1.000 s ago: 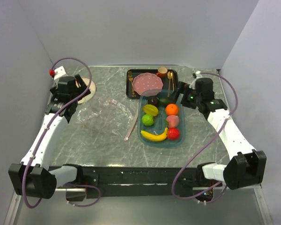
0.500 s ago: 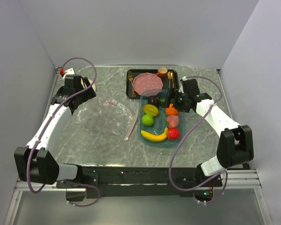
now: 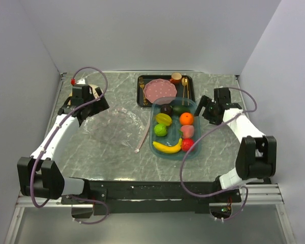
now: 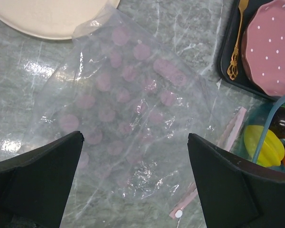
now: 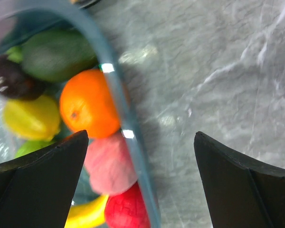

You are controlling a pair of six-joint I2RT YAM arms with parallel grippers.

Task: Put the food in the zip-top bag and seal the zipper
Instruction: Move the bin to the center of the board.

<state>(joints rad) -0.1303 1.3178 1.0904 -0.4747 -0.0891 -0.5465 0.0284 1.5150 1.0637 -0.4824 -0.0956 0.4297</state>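
The zip-top bag lies flat and empty on the marble table, its pink zipper along the right edge. In the left wrist view my left gripper is open above the bag, the zipper to its right. The food lies in a blue oval tray: banana, orange, strawberry, peach, lime, starfruit. My right gripper is open and empty, astride the tray's right rim, next to the orange and peach.
A black tray at the back holds a pink dotted plate, a cup and gold cutlery. A white plate lies beyond the bag at far left. Walls close the table on three sides.
My right gripper has drawn back to the right, from over the orange to the tray's right rim. My left gripper has moved a little further over the bag.
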